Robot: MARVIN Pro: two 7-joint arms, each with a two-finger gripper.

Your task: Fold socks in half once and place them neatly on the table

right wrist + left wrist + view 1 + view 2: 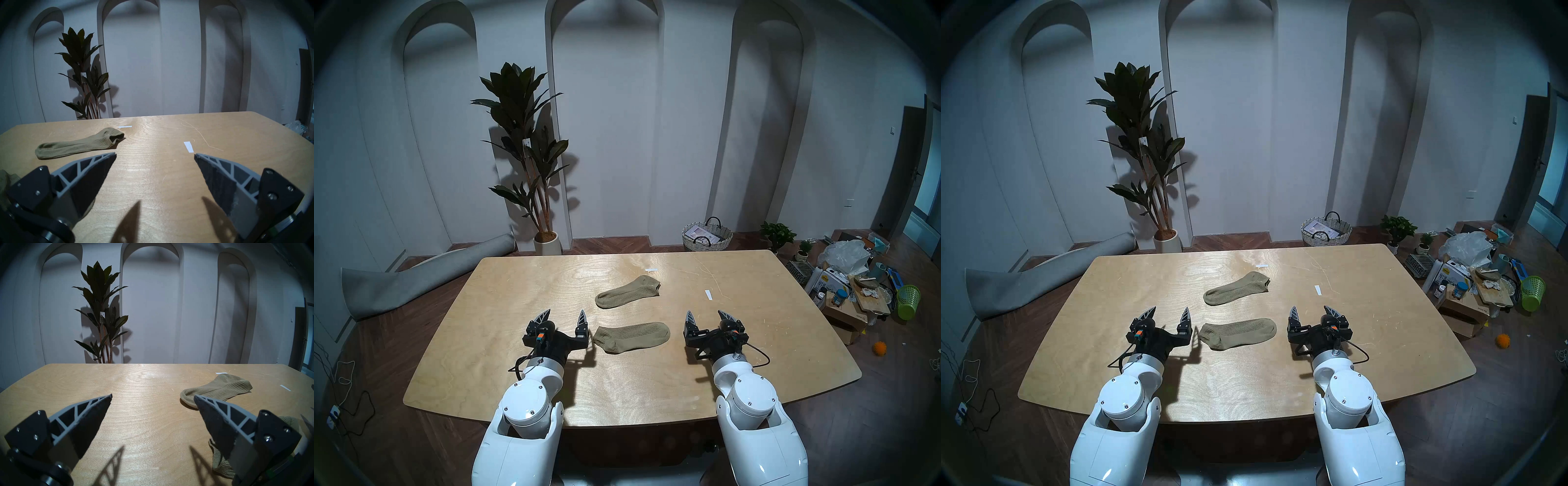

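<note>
Two olive-khaki ribbed socks lie flat and unfolded on the light plywood table (504,305). The near sock (631,337) stretches between my two grippers, its cuff end toward the left one. The far sock (628,292) rests a little beyond it, toe to the left. My left gripper (564,316) hovers open just left of the near sock, nothing between its fingers. Just right of that sock, my right gripper (709,316) is open and empty too. In the left wrist view the far sock (219,390) shows past the right finger, and the near sock (219,461) peeks out beside it.
Two white tape strips (651,269) (708,295) lie on the table beyond the socks. A potted plant (524,152), a rolled grey rug (415,281), a wicker basket (707,235) and floor clutter (853,288) surround the table.
</note>
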